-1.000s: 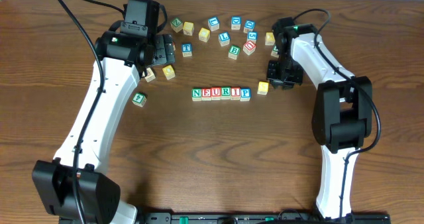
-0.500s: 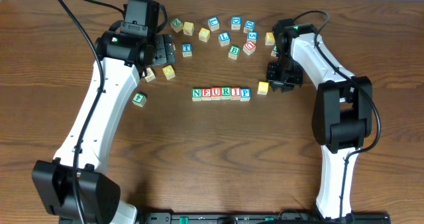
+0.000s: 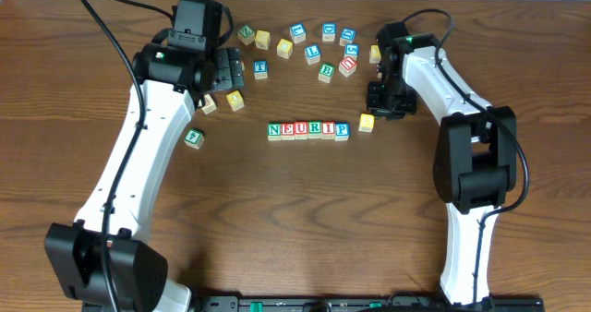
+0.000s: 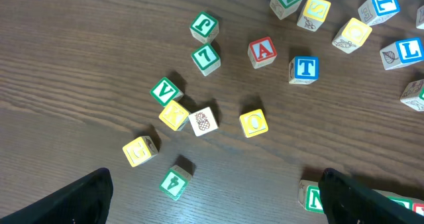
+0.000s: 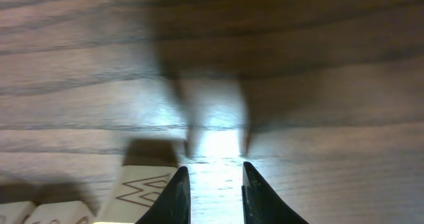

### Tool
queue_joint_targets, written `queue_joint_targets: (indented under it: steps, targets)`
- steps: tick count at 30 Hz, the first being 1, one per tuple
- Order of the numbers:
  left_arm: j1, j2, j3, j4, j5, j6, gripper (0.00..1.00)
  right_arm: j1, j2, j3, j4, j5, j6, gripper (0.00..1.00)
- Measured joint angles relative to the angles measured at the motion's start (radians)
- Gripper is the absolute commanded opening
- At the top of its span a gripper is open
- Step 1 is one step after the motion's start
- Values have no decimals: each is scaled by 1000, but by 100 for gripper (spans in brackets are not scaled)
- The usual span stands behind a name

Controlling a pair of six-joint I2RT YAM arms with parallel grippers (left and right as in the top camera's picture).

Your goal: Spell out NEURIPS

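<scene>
Six touching cubes spell NEURIP point(image 3: 308, 130) in a row, a yellow-faced cube point(image 3: 367, 122) lies just past the P beside the right gripper point(image 5: 211, 177), whose fingers are narrowly parted and empty, and the left gripper point(image 4: 215, 184) gapes wide over scattered cubes point(image 4: 254, 123).

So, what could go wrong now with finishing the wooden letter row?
1. The small yellow wooden cube lies apart from the row of six wooden letter cubes, so the word ends at P.
2. The right gripper, narrow and empty, is close beside that cube and could nudge it crooked.
</scene>
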Motion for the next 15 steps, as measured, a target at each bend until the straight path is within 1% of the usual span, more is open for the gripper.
queue_joint_targets:
  steps: [15]
  targets:
    - [0,0,0,0,0,0,98,24,0,0,14,-54,-60,20]
